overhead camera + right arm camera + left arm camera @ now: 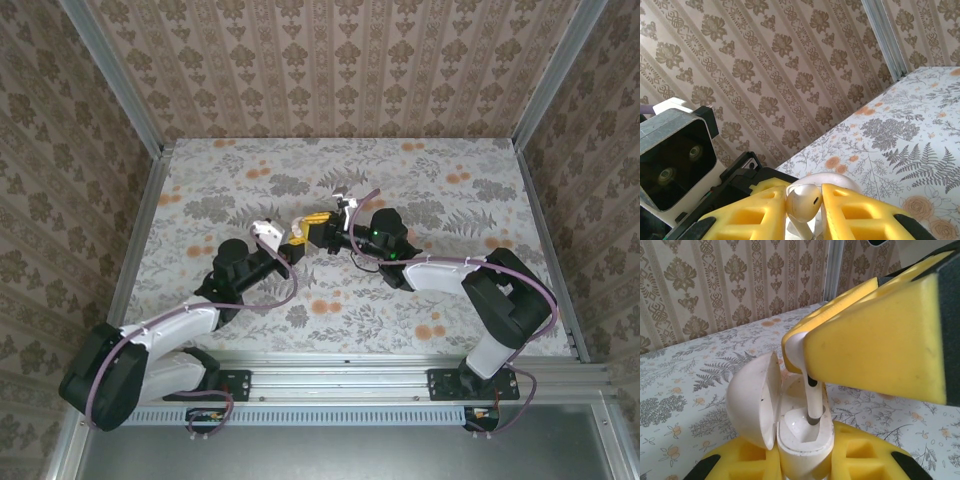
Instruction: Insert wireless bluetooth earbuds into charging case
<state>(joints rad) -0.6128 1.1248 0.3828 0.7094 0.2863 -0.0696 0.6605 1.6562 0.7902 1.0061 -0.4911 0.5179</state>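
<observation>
The left gripper (803, 465) is clamping the base of the charging case (800, 442) between its yellow pads (880, 452), holding it upright, with the lid (752, 400) standing open on the case's left side in the left wrist view. Directly above the case, the right gripper (804, 201) is pinching the head of an earbud (813, 397). The earbud's stem is pointing down into the case's open well, and its tip appears to be just inside the rim rather than seated. The main risk I am weighing is misalignment. The stem seems to be leaning slightly off the socket line, so pressing down could jam it on the well's edge, twist the bud in the soft foam, or lever the case out of the left grip. Releasing too early is the other worry, since a half-entered bud could tip over the case's rim onto the table (685, 385). I cannot tell whether the other earbud is sitting in the case.
</observation>
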